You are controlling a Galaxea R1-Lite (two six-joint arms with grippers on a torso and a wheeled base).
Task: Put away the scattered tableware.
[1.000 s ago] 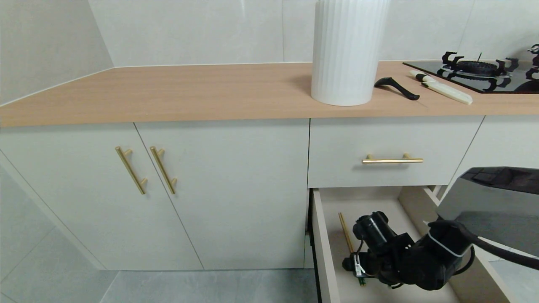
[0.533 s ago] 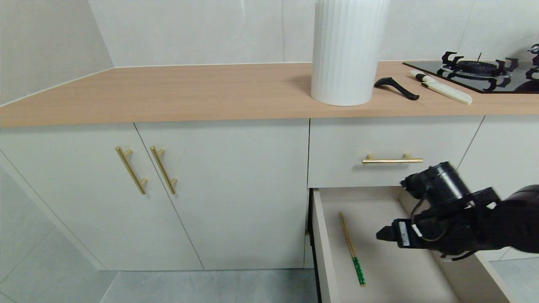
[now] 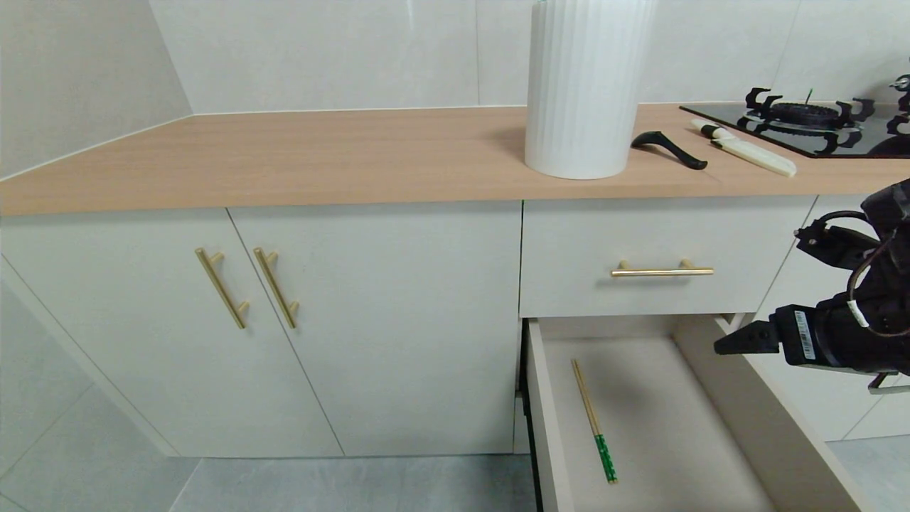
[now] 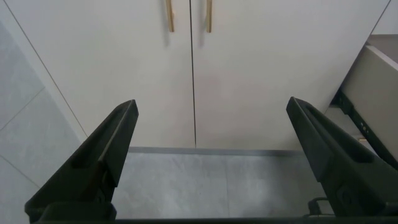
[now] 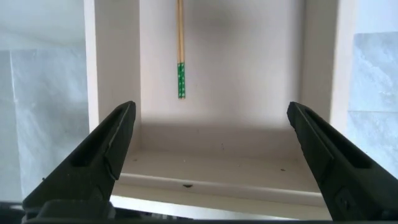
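Now, on the robot's left, the left end effector (image 4: 210,104) hangs with its fingers spread and nothing between them, facing the closed cabinet doors (image 4: 193,62) and the floor beneath them. Further right, the lower drawer (image 3: 544,398) stands pulled out, and the pair of chopsticks (image 3: 591,419) lies on its floor close to the left wall, green-patterned ends toward the front. A second ago the right arm was down inside this drawer, right over the chopsticks; half a second ago it was already lifting off, leaving them flat on the drawer floor. Up on the desk (image 3: 320,156), just right of the tall white ribbed container (image 3: 586,85), a black-handled utensil (image 3: 668,148) and a cream-coloured knife (image 3: 746,148) lie near each other, short of the hob (image 3: 803,124). At the far right, the right end effector (image 5: 210,107) has pulled up and out past the drawer's right wall, released, its fingers wide apart and holding nothing. By my reading the chopsticks are put away, and the two pieces on the desk are what remains before the drawer can be shut
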